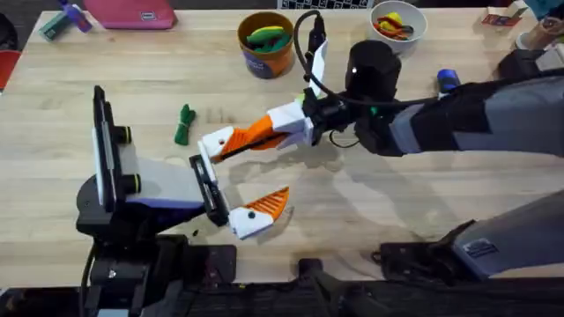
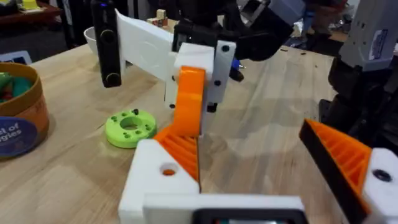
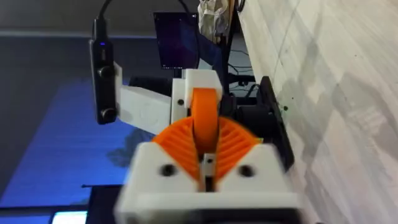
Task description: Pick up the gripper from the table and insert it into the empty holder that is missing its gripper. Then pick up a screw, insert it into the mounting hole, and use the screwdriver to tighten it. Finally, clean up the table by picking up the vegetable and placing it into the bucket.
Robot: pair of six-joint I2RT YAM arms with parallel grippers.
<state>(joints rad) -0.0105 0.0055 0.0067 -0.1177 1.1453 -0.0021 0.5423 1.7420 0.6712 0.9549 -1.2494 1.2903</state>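
From my remote station, the left end effector (image 1: 267, 169) is spread wide. In the overhead view one of its white-and-orange fingers (image 1: 260, 211) lies low near the front of the surface (image 1: 397, 202), and the other sits up beside the right arm's tool. The right end effector (image 1: 240, 141) reaches in from the right across the middle. Its orange ribbed pads (image 3: 186, 140) are drawn together in its own wrist view. I cannot tell whether anything is pinched between them. In the left wrist view that closed tool meets the tip region of my left arm's near finger.

The screw stand, a lime green disc with a central opening and small holes, lies flat on the wood just beyond the left fingers. The vegetable (image 1: 183, 123), dark green and knobbly, lies on the surface left of the two tools and well apart from the bucket (image 1: 266, 44). The bucket stands upright at the far edge with green and yellow toys inside. Its blue label (image 2: 13, 138) shows white lettering cut off by the frame, and I can read "of" and "ggies". The screwdriver (image 1: 448, 81) shows as a blue end at the far right, partly hidden by the right arm. A white bowl (image 1: 398, 22) of red and yellow bits sits near it.
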